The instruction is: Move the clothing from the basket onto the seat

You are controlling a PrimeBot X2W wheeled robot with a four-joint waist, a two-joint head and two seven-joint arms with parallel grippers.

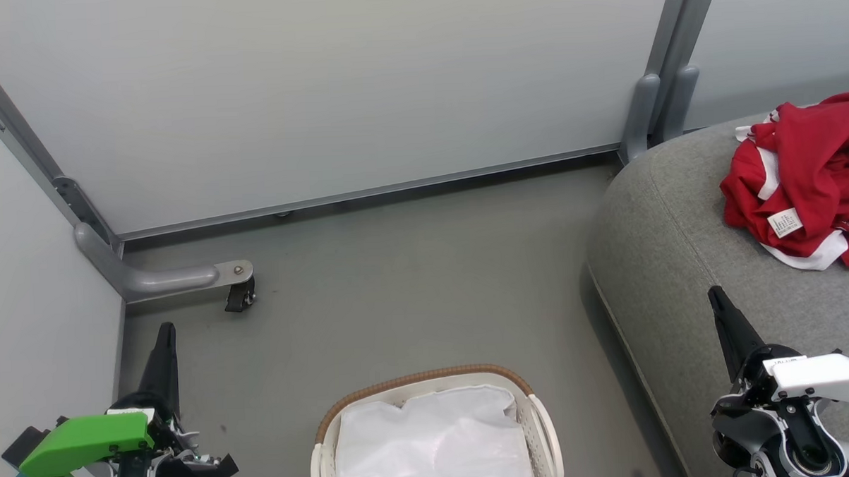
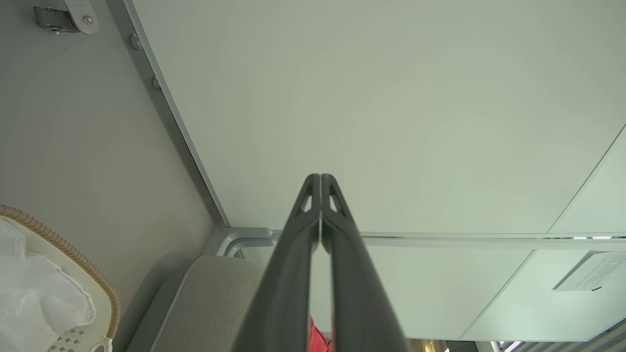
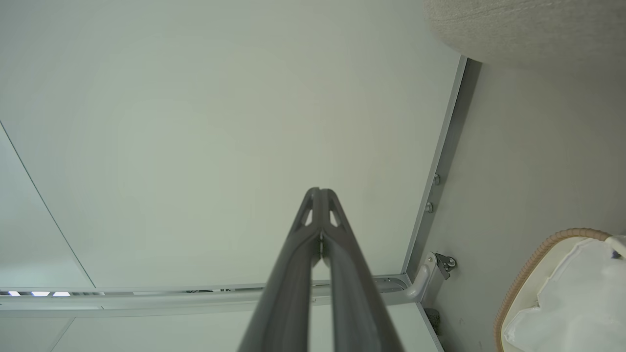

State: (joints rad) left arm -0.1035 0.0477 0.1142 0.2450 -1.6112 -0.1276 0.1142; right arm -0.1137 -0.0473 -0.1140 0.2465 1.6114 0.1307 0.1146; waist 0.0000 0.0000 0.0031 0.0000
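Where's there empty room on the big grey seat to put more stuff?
The seat is bare along its rounded left edge and front, between the red clothing and the right gripper. Its far right corner is crowded by that clothing. The grey floor between the basket and the wall panel is bare too.

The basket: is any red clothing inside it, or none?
None visible: the basket holds its white liner, and the red clothing lies on the seat.

Left gripper (image 2: pixel 320 178), dark jaws pressed together at tips. Small oval white basket (image 2: pixel 95 271), brown woven rim, lower left. Grey woven upholstered seat (image 2: pixel 210 298) nearby. Bright red clothing sliver (image 2: pixel 318 341) behind jaw bases.
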